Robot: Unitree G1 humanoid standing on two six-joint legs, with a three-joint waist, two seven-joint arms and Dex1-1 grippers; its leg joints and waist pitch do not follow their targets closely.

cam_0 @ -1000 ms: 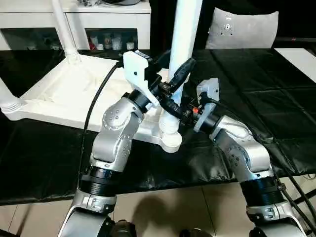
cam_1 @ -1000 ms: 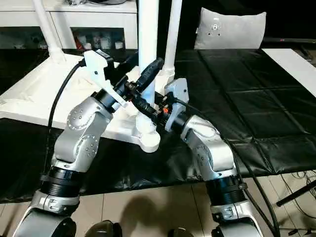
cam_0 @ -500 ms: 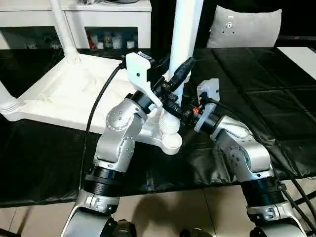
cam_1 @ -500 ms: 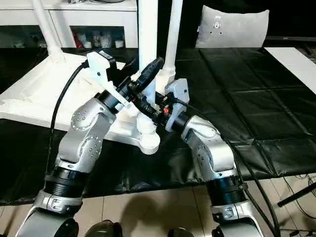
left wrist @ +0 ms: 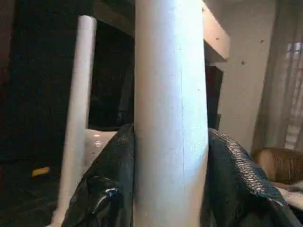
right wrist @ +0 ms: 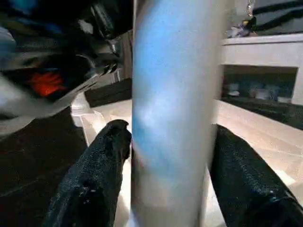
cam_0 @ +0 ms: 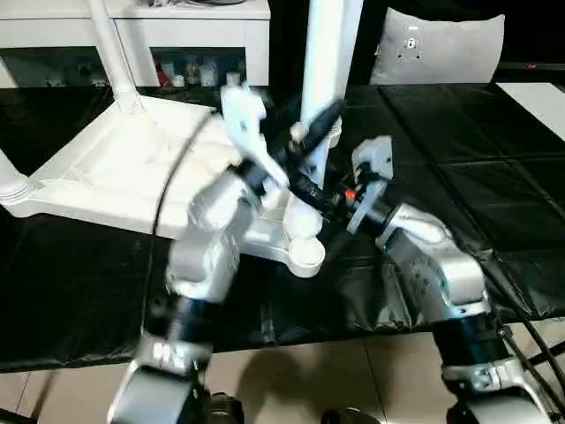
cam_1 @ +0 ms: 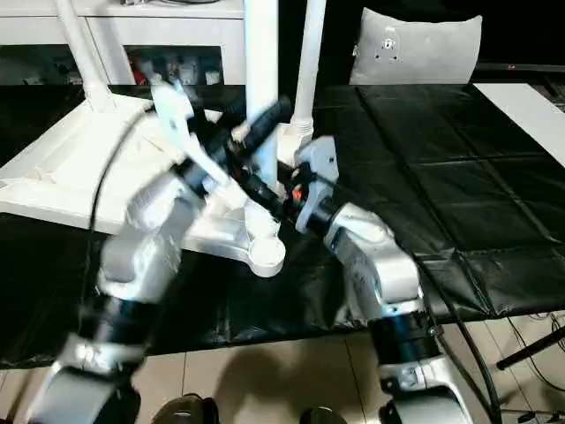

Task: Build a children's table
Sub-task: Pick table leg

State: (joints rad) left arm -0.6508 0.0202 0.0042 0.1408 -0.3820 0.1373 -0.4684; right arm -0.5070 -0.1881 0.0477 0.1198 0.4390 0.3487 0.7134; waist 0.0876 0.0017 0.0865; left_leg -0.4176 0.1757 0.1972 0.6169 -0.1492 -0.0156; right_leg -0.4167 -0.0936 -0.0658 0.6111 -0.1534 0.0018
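The children's table (cam_0: 115, 168) lies upside down on the black cover, all white, with legs standing up from its corner sockets. The nearest leg (cam_0: 328, 53) rises from the socket (cam_0: 306, 252) at the front corner. My left gripper (cam_0: 320, 124) is shut on this leg partway up; in the left wrist view both black fingers (left wrist: 106, 189) press against the leg (left wrist: 170, 113). Lower down, just above the socket, my right gripper (cam_0: 311, 190) stands open, its fingers (right wrist: 94, 179) on either side of the leg (right wrist: 173, 118). My left arm is blurred.
Other legs stand at the far left corner (cam_0: 110, 44) and the left edge (cam_0: 11, 181). At the back are a white shelf unit (cam_0: 177, 26) and a grey cushion (cam_0: 437, 49). A white board (cam_0: 538, 102) lies far right. The black cover (cam_0: 459, 177) ends at the front edge above tiled floor.
My left forearm has swung and now blurs in motion, its wrist about as high as before, with the gripper still around the leg. The right arm has barely moved.
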